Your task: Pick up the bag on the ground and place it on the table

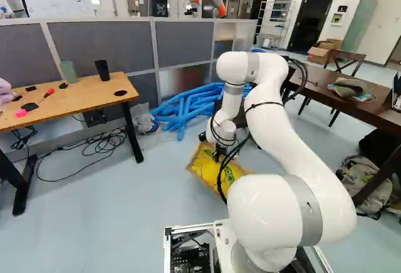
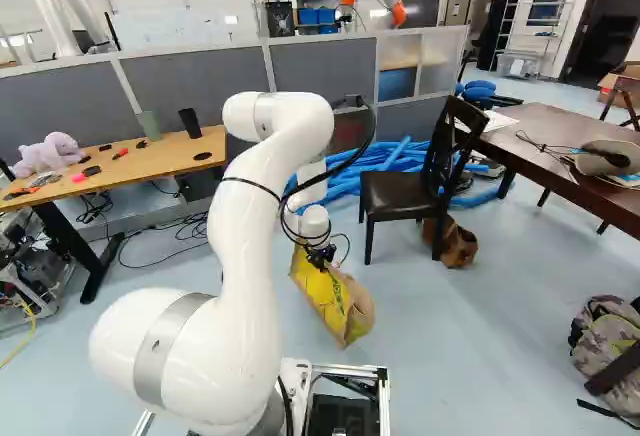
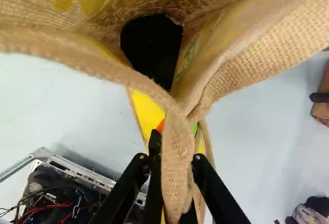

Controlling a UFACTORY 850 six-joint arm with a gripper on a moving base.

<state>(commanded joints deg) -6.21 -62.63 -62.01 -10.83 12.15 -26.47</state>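
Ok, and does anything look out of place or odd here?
The blue tubes lie in a loose heap on the floor, and cables tangle beneath the wooden desk; both look untidy rather than stored. The yellow bag tilts, likely because the gripper pinches only its fabric. No spill or damage shows.

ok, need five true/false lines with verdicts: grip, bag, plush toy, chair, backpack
1. The gripper is closed on the burlap of the bag. True.
2. The bag already rests on the dark table. False: it is off the table, down low under the gripper.
3. The plush toy sits on the wooden desk. True.
4. In the right base view, the chair stands left of the bag. False: right of it.
5. The backpack is on the floor. True.
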